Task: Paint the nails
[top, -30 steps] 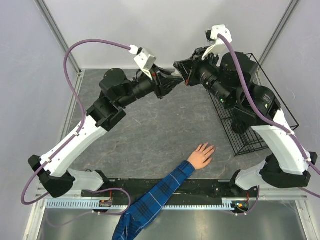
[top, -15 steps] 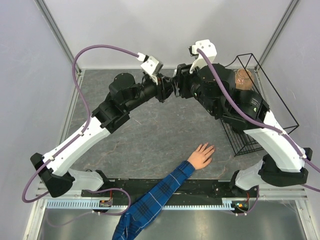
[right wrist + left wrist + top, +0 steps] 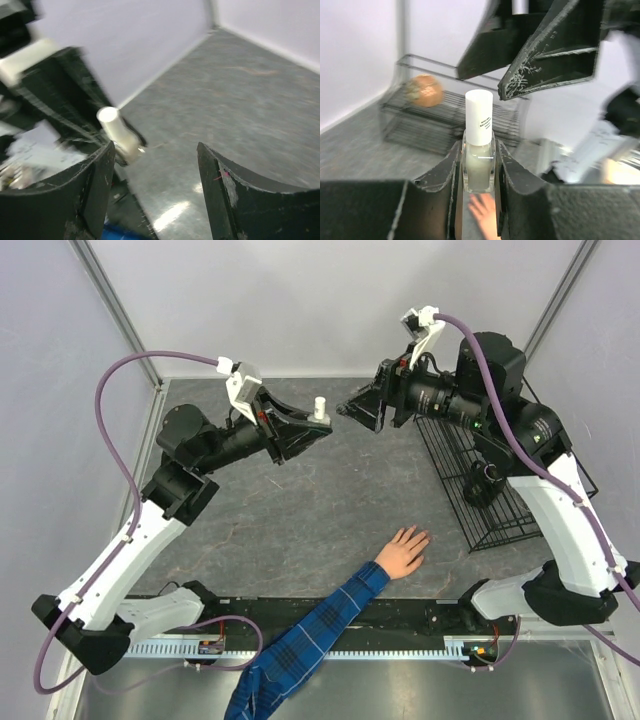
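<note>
Left gripper (image 3: pixel 478 151) clamping glass bottle (image 3: pixel 479 175), white cylindrical cap (image 3: pixel 479 117), right gripper (image 3: pixel 155 150) agape

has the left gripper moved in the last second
Yes. The left gripper, shut on the nail polish bottle, has drawn back leftward, farther from the wire basket at the table's right side.

Place: robot lab test cell
Walls: plain white panels (image 3: pixel 330 300), metal framing (image 3: pixel 115 310)
Table: grey table (image 3: pixel 300 510), black mounting rail (image 3: pixel 430 616) at near edge
</note>
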Controlling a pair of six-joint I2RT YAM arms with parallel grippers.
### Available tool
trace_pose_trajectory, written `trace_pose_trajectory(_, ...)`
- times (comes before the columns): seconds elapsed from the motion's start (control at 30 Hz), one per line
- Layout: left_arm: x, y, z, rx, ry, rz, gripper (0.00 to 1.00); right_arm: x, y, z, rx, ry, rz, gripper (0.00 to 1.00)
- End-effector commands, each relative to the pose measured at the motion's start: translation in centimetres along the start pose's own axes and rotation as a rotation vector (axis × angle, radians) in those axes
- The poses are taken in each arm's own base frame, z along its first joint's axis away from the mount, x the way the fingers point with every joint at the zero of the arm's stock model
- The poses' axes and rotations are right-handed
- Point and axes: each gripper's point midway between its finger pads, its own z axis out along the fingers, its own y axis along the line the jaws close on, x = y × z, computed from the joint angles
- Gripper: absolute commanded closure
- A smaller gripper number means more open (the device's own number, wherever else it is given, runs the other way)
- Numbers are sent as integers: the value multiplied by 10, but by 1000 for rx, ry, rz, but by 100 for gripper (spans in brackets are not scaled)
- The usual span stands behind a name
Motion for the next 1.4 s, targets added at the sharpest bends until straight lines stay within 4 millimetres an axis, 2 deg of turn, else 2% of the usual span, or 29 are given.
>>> trace_pose_trajectory(0.0,-7,-56,-10,350,15,-153,98,-1,75,-17,-484,50,14,28)
trace_pose_trajectory(0.13,-4,-69,-13,450,51,-188,98,2,83,-17,-565,59,47,29)
trace_pose_trajectory(0.27,-7,-70,-13,464,46,-182,98,9,85,-12,-604,86,73,44)
trace_pose_trajectory(0.33,-7,-71,-13,469,46,-179,98,10,83,-10,-599,88,78,46)
trace_pose_trajectory(0.43,-6,-70,-12,474,54,-182,98,11,80,-7,-585,81,78,55)
trace_pose_trajectory(0.47,-6,-70,-11,475,56,-183,98,12,79,-5,-580,83,81,64)
trace_pose_trajectory(0.5,-6,-67,-10,465,51,-182,98,14,77,-3,-574,83,78,69)
trace_pose_trajectory(0.53,-7,-66,-9,457,45,-173,98,15,76,-2,-570,86,77,83)
trace_pose_trajectory(0.63,-11,-43,2,319,18,-142,98,15,64,4,-494,66,67,100)
trace_pose_trajectory(0.67,-11,-34,6,268,14,-131,98,16,52,9,-411,60,78,100)
trace_pose_trajectory(0.7,-14,-12,13,151,-16,-119,98,12,44,11,-356,41,57,100)
trace_pose_trajectory(0.73,-18,3,19,83,-28,-66,98,19,40,13,-307,64,64,100)
trace_pose_trajectory(0.77,-12,15,22,16,-7,-67,98,17,21,21,-178,40,55,100)
trace_pose_trajectory(0.8,-17,33,25,-86,-33,-46,98,7,15,18,-95,8,30,100)
trace_pose_trajectory(0.83,-26,39,29,-124,-50,18,98,13,28,20,-60,21,-30,100)
trace_pose_trajectory(0.87,-20,41,37,-154,-35,32,98,31,17,26,62,83,-50,100)
trace_pose_trajectory(0.9,-25,55,41,-247,-60,64,98,12,15,17,222,9,-83,100)
trace_pose_trajectory(0.93,-33,55,45,-270,-56,131,98,28,4,23,319,69,-78,100)
trace_pose_trajectory(0.97,-21,59,56,-318,-26,145,98,23,7,21,342,57,-85,100)
trace_pose_trajectory(1.0,-34,55,61,-329,-49,172,98,24,3,19,417,50,-101,100)
trace_pose_trajectory(1.03,-33,55,65,-333,-47,183,98,37,-2,23,455,98,-125,100)
trace_pose_trajectory(1.17,-29,44,77,-275,-50,171,98,33,-6,19,491,86,-126,100)
trace_pose_trajectory(1.23,-23,40,76,-246,-30,176,98,29,-4,18,482,71,-120,99)
trace_pose_trajectory(1.3,-16,29,73,-184,-10,185,98,27,1,20,452,67,-122,91)
trace_pose_trajectory(1.33,-13,25,71,-159,-2,188,98,25,4,20,433,62,-116,79)
trace_pose_trajectory(1.37,-9,14,69,-99,11,191,98,24,6,20,418,60,-113,74)
